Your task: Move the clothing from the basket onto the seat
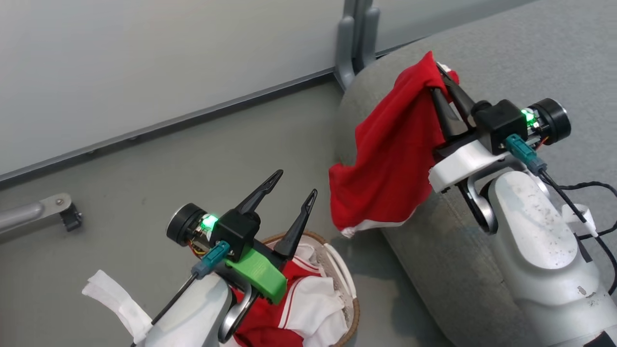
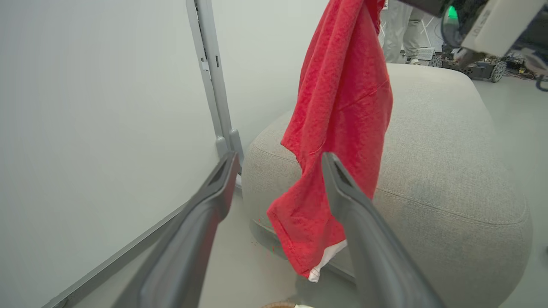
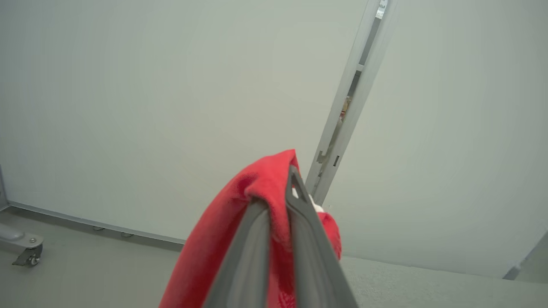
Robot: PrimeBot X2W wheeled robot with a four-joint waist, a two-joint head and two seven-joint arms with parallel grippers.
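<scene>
Right hand (image 1: 441, 72) is pinched tight on a top fold of a red garment (image 1: 390, 159), holding it up at the left edge of the grey seat cushion (image 1: 506, 58). The cloth hangs down beside the cushion's rounded side, with its white-trimmed hem lowest. Left hand (image 1: 297, 182) is empty, its fingers spread wide, over the brown-rimmed basket (image 1: 355, 308). That basket sits on the floor (image 1: 193, 159) just beside the cushion, with more red-and-white clothing (image 1: 308, 299) inside.

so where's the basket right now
The basket sits on the floor at the head view's bottom centre, below the open left gripper, just left of the seat.
</scene>
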